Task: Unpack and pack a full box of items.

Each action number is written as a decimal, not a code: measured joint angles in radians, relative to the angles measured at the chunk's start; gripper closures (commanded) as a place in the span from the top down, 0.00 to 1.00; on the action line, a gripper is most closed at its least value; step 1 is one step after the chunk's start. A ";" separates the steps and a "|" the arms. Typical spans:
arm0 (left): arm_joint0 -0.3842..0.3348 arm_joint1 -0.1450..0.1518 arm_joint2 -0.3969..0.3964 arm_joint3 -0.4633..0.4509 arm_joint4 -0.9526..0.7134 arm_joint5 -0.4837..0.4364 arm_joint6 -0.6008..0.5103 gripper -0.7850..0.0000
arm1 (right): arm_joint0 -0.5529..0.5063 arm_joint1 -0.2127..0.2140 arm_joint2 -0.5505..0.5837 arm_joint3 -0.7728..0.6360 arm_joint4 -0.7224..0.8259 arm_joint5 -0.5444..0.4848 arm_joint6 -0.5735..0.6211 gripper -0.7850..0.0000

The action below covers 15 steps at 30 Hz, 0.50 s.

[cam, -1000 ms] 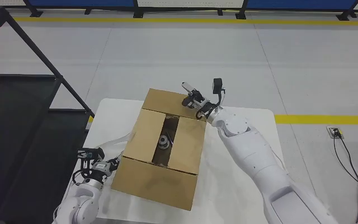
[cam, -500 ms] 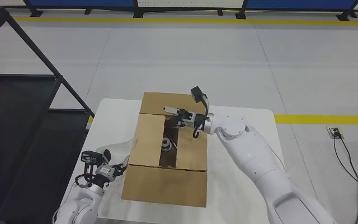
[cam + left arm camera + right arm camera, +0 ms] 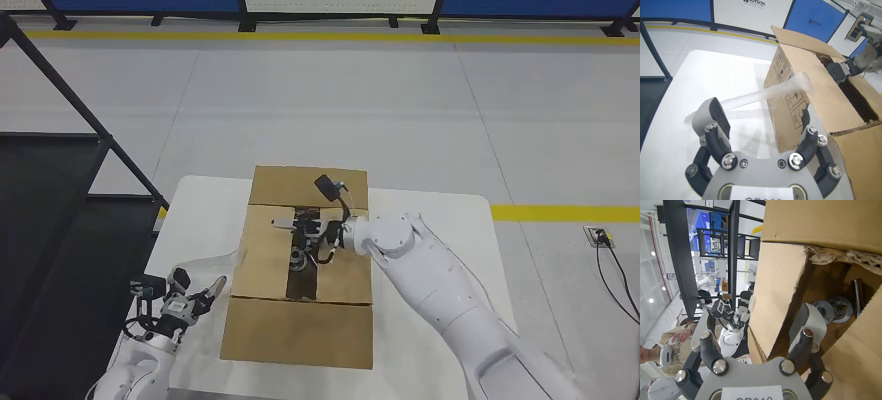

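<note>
Right jaws astride box flap (image 3: 776,285), metal part (image 3: 836,311) beyond

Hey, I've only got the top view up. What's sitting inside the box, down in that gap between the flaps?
Observer: The right wrist view shows a grey metal flanged part inside the box, with a dark rod beside it.
Operator: Is the right claw around anything?
Observer: It's open and straddles a flap, with one finger down in the gap and the other outside.
Operator: And the left claw?
Observer: It's open too, at the box's near corner. A clear plastic strip hangs off the box's side and runs past one finger. The claw isn't gripping it.
</note>
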 measured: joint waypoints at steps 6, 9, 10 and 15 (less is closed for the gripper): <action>0.033 0.005 -0.017 -0.048 0.012 -0.055 0.004 1.00 | 0.020 -0.031 -0.012 0.057 0.038 0.006 0.026 1.00; 0.055 0.006 -0.020 -0.080 0.028 -0.077 0.014 1.00 | 0.035 -0.042 0.004 0.094 0.092 -0.013 0.058 1.00; 0.064 0.007 -0.021 -0.092 0.035 -0.085 0.017 1.00 | 0.041 -0.046 0.011 0.108 0.113 -0.021 0.071 1.00; 0.101 0.011 -0.027 -0.145 0.076 -0.133 0.027 1.00 | 0.063 -0.057 0.042 0.151 0.190 -0.051 0.115 1.00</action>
